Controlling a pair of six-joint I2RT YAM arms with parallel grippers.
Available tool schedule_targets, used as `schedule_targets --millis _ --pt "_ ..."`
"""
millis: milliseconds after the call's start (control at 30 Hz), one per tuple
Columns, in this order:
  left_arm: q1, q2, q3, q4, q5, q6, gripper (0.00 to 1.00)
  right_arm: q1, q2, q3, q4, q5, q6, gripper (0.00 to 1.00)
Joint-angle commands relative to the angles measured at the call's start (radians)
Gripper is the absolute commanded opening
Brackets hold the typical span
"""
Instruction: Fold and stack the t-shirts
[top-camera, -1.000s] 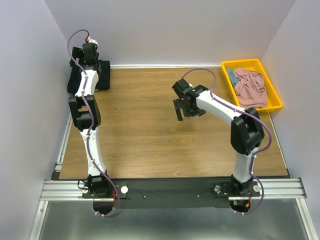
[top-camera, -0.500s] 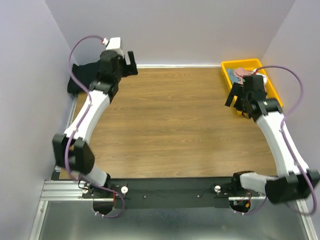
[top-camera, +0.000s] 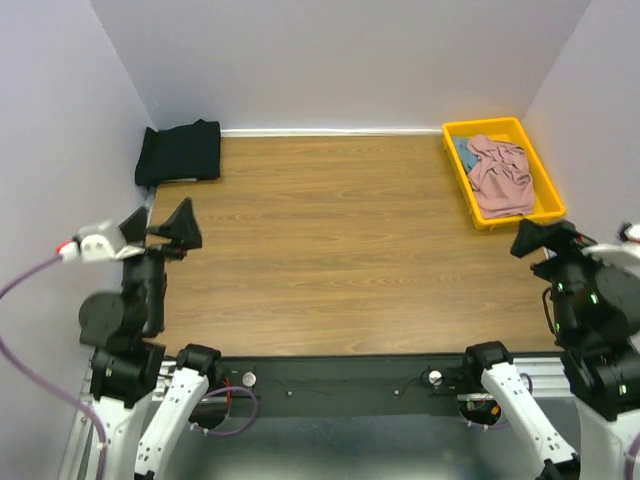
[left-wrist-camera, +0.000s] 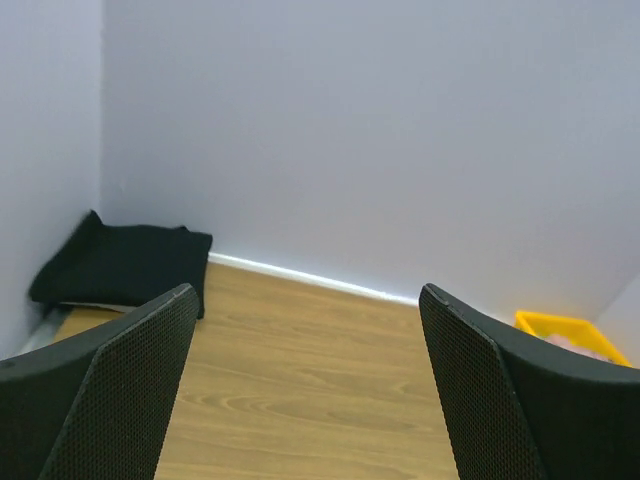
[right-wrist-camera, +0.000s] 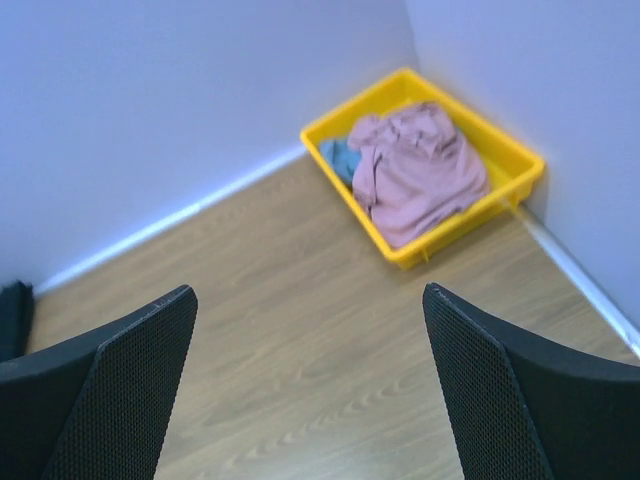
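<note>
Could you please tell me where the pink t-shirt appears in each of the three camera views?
Top external: the pink t-shirt lies crumpled in the yellow tray, at the upper right.
Left wrist: only a pale pink sliver shows at the lower right, inside the tray.
Right wrist: the pink t-shirt sits at the upper right, filling most of the tray.
Shared landmark: the yellow tray, seen in all three views.

Your overhead view is bright and evenly lit; the brown wood-grain table (top-camera: 330, 250) carries only faint, soft shadows. Your right wrist view is slightly blurred: the yellow plastic tray (right-wrist-camera: 500, 150) and crumpled pink cloth t-shirt (right-wrist-camera: 415, 170) have soft edges.
</note>
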Motion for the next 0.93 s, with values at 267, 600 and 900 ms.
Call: schedule_targets --millis 267,600,900 --pt "-0.004 -0.306 -0.125 -0.141 -0.204 -0.074 0.99 0.009 -0.198 -0.059 0.093 0.016 -0.078 1.00" --pt "-0.004 -0.363 -0.171 -0.144 -0.235 -0.109 0.99 0.018 -0.223 -0.075 0.094 -0.033 -0.091 1.00" --pt "-0.003 -0.310 -0.211 -0.081 -0.222 -0.118 0.99 0.018 -0.200 -0.084 0.115 -0.030 -0.092 1.00"
